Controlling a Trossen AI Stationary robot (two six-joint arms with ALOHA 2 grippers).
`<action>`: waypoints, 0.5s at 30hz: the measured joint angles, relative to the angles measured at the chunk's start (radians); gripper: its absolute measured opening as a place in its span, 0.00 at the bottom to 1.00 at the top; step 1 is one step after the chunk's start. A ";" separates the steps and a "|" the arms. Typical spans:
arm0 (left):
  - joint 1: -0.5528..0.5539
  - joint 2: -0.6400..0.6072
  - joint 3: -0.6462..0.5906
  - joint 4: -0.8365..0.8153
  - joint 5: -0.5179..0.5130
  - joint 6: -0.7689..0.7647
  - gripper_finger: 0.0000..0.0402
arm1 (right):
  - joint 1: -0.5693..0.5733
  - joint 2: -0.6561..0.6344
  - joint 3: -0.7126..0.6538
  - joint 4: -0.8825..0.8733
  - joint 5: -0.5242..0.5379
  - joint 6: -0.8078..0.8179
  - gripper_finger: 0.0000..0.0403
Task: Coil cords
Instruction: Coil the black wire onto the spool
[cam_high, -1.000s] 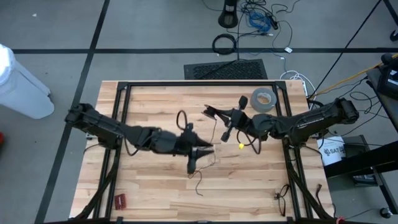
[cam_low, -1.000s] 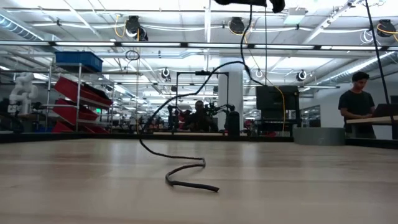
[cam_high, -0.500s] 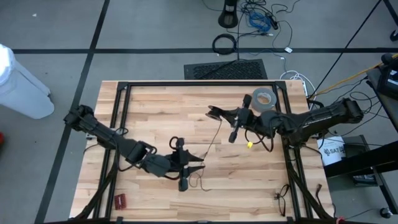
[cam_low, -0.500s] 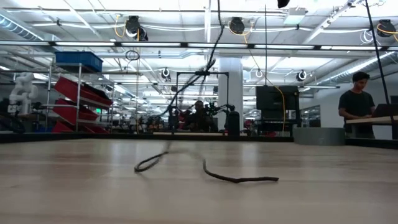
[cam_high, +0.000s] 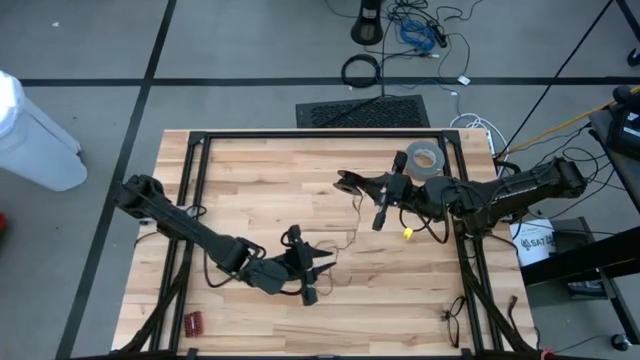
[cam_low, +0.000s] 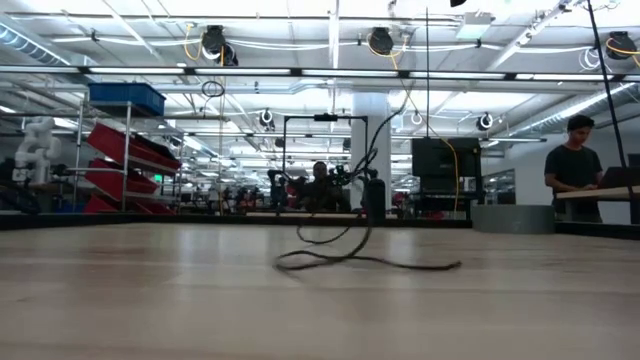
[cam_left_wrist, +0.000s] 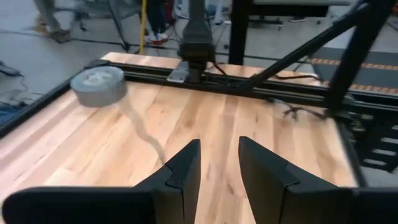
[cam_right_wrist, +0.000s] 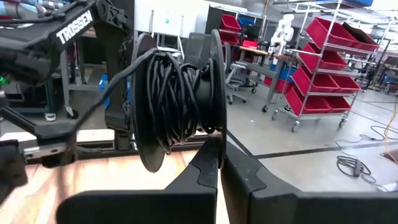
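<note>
Trailing from the closed right gripper holding a spool, the cord runs toward the parted left gripper nearby.

The left gripper sits well above the wooden counter, around the middle. A thin black wire runs from the counter up to the right gripper, nearer the back edge. A grey tape roll lies by the back right corner.
</note>
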 joint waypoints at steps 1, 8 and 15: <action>0.001 0.015 0.000 0.018 -0.024 0.010 0.29 | 0.000 0.000 0.000 0.000 0.000 0.000 0.00; 0.026 0.106 0.000 0.098 -0.246 0.052 0.29 | 0.000 0.000 0.000 0.000 -0.004 0.000 0.00; 0.088 0.154 0.000 0.210 -0.144 0.053 0.29 | 0.000 0.000 0.000 0.000 -0.004 0.000 0.00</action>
